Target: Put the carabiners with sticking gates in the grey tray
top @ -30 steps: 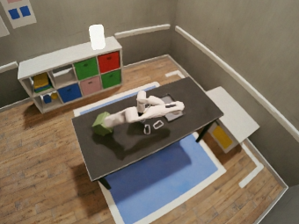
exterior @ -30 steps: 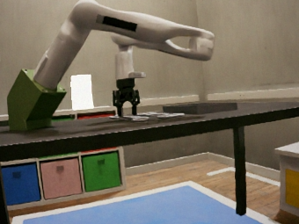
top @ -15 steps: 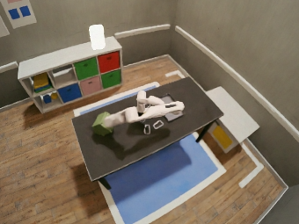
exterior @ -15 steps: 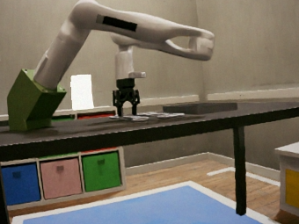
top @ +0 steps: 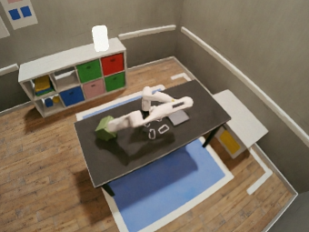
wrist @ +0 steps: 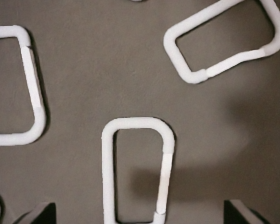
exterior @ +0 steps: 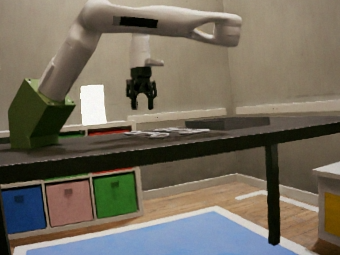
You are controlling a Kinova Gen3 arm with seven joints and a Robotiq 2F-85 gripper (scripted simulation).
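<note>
My gripper (exterior: 143,107) (wrist: 139,215) is open and empty, pointing down above the table. In the wrist view a white carabiner (wrist: 108,170) lies between and ahead of the fingertips, its lower end near the frame's bottom edge. A second carabiner (wrist: 200,19) lies at the upper right, and a third carabiner (wrist: 37,117) is cut off by the left edge. The gates of these three look closed; whether any sticks cannot be told. The grey tray (top: 179,117) (exterior: 227,123) lies on the table beyond the carabiners; no carabiner shows in it, though the arm partly covers it in the top view.
The dark table (top: 114,159) (exterior: 300,125) carries the arm's green base (top: 105,129) (exterior: 40,120) at one end. A tiny white piece shows at the wrist view's top edge. A cube shelf (top: 68,66) stands behind the table and a low white cabinet (top: 243,116) beyond its far end.
</note>
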